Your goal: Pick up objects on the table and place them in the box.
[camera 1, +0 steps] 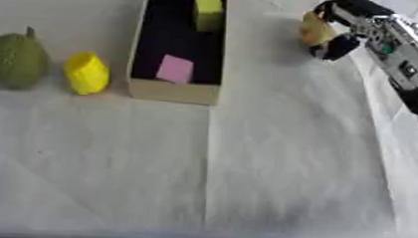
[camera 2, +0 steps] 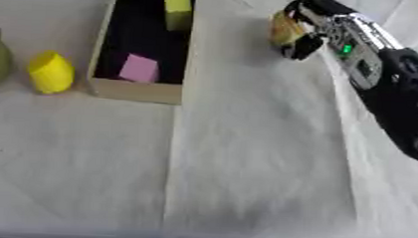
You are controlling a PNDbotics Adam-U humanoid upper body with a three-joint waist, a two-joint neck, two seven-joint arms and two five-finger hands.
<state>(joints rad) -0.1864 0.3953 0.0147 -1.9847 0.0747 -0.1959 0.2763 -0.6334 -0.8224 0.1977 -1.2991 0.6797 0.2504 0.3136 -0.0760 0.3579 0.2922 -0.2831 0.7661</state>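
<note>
A white cloth covers the surface [camera 1: 272, 168], with a fold line running down its middle from the box toward the lower edge of the frame. The box [camera 1: 173, 91], an open cardboard tray with a dark inside, sits in the upper centre of the frame and runs off the top edge. Two things lie inside it: a pink block [camera 1: 175, 69] near the close end and a yellow-green block [camera 1: 209, 11] farther back, against the right wall. To the left of the box, just beside its near corner, a yellow object [camera 1: 86, 73] of rounded, ribbed shape rests on the cloth. Further left, near the frame's edge, a green fruit [camera 1: 17, 59] with a short stem at the top stands apart from the yellow one. In the upper right of the frame the right robot hand [camera 2: 305, 24] comes in on its black and silver arm, which slants up from the right edge. Its fingers are curled round a small tan object [camera 2: 284, 28], yellowish-brown and rounded; what it is cannot be made out. The hand and the tan object are to the right of the box, near its right wall but not over the opening; whether they touch the cloth cannot be told. The left robot hand shows in neither view.
</note>
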